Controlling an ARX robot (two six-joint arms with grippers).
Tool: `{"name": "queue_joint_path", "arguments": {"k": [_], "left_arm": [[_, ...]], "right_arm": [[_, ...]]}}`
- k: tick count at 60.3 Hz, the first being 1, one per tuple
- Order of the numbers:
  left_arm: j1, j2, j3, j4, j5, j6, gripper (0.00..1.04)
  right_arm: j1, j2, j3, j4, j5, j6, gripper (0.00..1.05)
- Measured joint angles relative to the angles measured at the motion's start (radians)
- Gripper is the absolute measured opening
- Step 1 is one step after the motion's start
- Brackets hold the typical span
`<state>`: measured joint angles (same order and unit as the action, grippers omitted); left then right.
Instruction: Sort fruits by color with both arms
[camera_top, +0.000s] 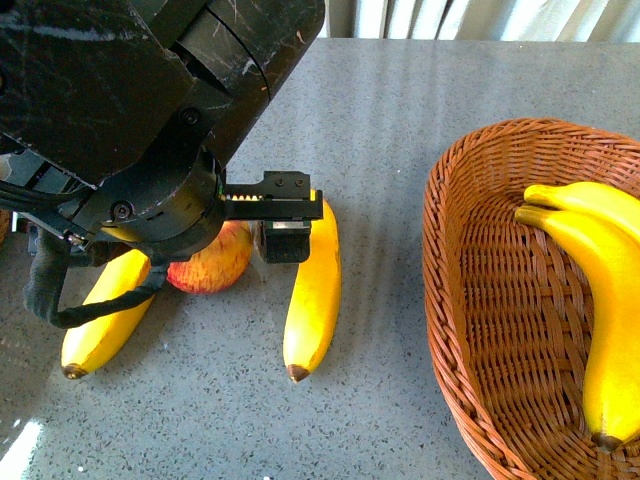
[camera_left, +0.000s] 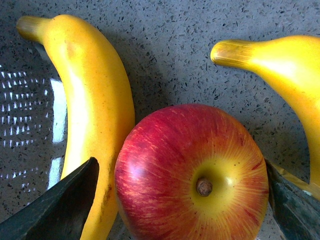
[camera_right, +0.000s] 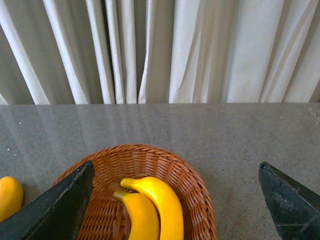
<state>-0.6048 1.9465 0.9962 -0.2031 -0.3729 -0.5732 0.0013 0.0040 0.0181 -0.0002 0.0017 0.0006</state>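
Note:
A red apple streaked with yellow (camera_top: 205, 270) lies on the grey table between two yellow bananas (camera_top: 105, 315) (camera_top: 315, 290). My left gripper (camera_top: 232, 248) is low over the apple and open. In the left wrist view the apple (camera_left: 165, 150) fills the gap between the open fingers (camera_left: 65, 205), stem up, with a banana on each side (camera_left: 95, 115) (camera_left: 290, 70). My left gripper (camera_left: 182, 200) holds nothing. My right gripper (camera_right: 175, 200) is open and empty short of the wicker basket (camera_right: 195, 190), which holds two bananas (camera_right: 162, 200) (camera_right: 140, 215). The right gripper is out of the front view.
The brown wicker basket (camera_top: 450, 280) stands at the right of the table with two bananas (camera_top: 610, 300) in it. The left arm's black body (camera_top: 120, 90) blocks the far left. White curtains (camera_right: 160, 50) hang behind the table. A banana tip (camera_right: 9, 195) shows beside the basket.

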Motion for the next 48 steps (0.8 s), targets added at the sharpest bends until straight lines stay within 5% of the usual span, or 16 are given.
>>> {"name": "queue_joint_path", "arguments": {"k": [9, 22, 39, 48], "left_arm": [[0.0, 0.006, 0.0, 0.0, 0.0, 0.0, 0.96], [0.0, 0.006, 0.005, 0.0, 0.0, -0.001, 0.72], [-0.018, -0.15, -0.05, 0.019, 0.003, -0.085, 0.7], [0.07, -0.313, -0.101, 0.022, -0.093, -0.096, 0.7]], "right_arm": [[0.0, 0.0, 0.0, 0.0, 0.0, 0.0, 0.96], [0.0, 0.0, 0.0, 0.0, 0.0, 0.0, 0.96], [0.0, 0.0, 0.0, 0.0, 0.0, 0.0, 0.96], [0.0, 0.0, 0.0, 0.0, 0.0, 0.0, 0.96]]}}
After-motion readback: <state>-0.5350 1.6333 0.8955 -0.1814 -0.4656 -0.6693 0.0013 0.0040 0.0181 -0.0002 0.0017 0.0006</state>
